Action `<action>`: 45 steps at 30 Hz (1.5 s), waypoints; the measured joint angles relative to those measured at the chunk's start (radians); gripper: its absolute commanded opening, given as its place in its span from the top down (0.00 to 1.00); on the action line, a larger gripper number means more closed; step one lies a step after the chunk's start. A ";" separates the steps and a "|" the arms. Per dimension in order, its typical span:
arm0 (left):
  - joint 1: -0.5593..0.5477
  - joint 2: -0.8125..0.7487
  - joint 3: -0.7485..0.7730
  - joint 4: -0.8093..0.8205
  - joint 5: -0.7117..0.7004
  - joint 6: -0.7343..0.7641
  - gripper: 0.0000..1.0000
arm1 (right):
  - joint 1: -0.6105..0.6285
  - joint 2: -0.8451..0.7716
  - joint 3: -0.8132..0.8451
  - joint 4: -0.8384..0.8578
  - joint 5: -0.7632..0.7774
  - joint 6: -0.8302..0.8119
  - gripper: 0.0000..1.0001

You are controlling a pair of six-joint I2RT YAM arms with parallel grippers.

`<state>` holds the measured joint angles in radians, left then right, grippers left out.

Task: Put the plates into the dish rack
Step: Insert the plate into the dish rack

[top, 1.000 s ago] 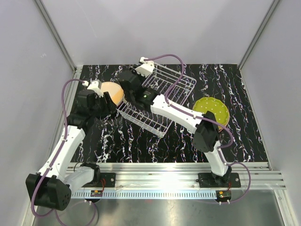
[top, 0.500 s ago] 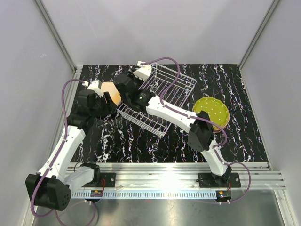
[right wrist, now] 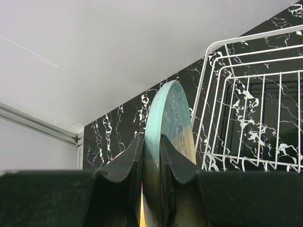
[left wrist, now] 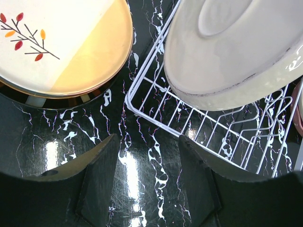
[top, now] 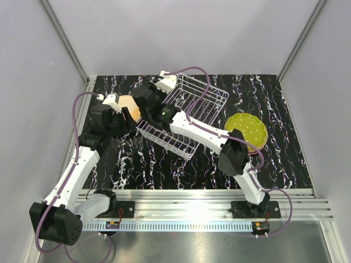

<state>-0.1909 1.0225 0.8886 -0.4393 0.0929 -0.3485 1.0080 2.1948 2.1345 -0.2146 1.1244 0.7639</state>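
R gripper (right wrist: 151, 153): fingers (right wrist: 128, 158) pinched tight on the rim of the cream-blue plate (right wrist: 169, 113), one pad on each face. The plate stands on edge and runs straight out past the tips. Just off to the right of those fingers is the corner of the dish rack (top: 186, 115), white wire, w/ the plate still outside the near rim afaict. From the left wrist cam the same plate (left wrist: 222, 56) shows its pale underside, tilted, hanging over the rack's corner wires. Can't tell if it's touching them.

L gripper (left wrist: 149, 172): fingers (left wrist: 97, 179) about half open, nothing btwn them, just black marbled table (top: 164, 164) underneath. Ahead and to the left of the tips is the peach plate (left wrist: 71, 42) w/ the little sprig pattern, lying flat. There's smth dark under it, but it's too hidden to say what. Ahead and right of the tips is the rack corner, close by and not touching the peach plate.

Further out, well away from both sets of fingers on the far side of the rack, the yellow-green plate (top: 247, 129) lies flat on the table, w/ an orange-ish edge peeking out under it.
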 measured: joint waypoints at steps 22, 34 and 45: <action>-0.006 0.000 0.000 0.000 0.005 0.000 0.42 | 0.001 0.006 -0.012 -0.090 0.008 0.192 1.00; -0.013 -0.007 0.000 -0.001 0.005 0.000 0.39 | 0.004 0.006 -0.058 -0.120 0.011 0.271 0.92; -0.014 -0.007 0.000 -0.001 0.005 0.000 0.37 | 0.004 0.008 -0.058 -0.104 0.011 0.244 0.84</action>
<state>-0.2050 1.0153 0.8886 -0.4400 0.0978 -0.3489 1.0122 2.2024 2.0769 -0.3187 1.1355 1.0077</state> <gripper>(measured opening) 0.628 0.228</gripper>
